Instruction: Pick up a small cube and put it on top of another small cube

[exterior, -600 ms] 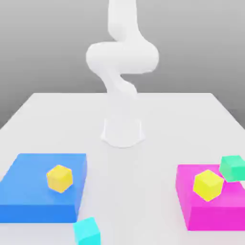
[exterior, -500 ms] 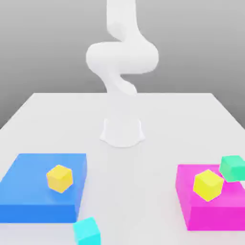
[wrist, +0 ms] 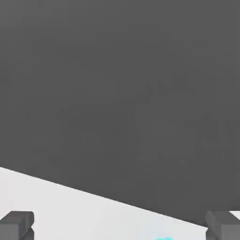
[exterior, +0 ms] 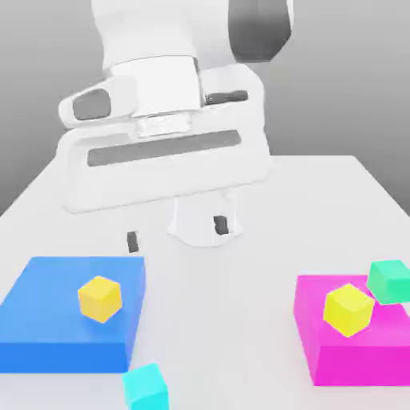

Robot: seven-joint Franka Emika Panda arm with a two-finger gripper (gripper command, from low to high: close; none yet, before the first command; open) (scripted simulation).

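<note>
Look for the cyan cube (exterior: 146,388) near the blue block's (exterior: 44,316) front corner, on the block's right in the exterior view. Bring the gripper (exterior: 176,233), spread wide and empty, over from behind that corner; square to the faces before lowering.

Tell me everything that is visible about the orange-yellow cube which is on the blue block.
The small orange-yellow cube has plain, smooth-looking faces and sharp edges, with no marking seen. It is turned so that one vertical edge faces the exterior view's camera, with a brighter top. It rests on top of the flat blue rectangular block, towards the exterior view's right side of it. Nothing else is seen touching it.
</note>
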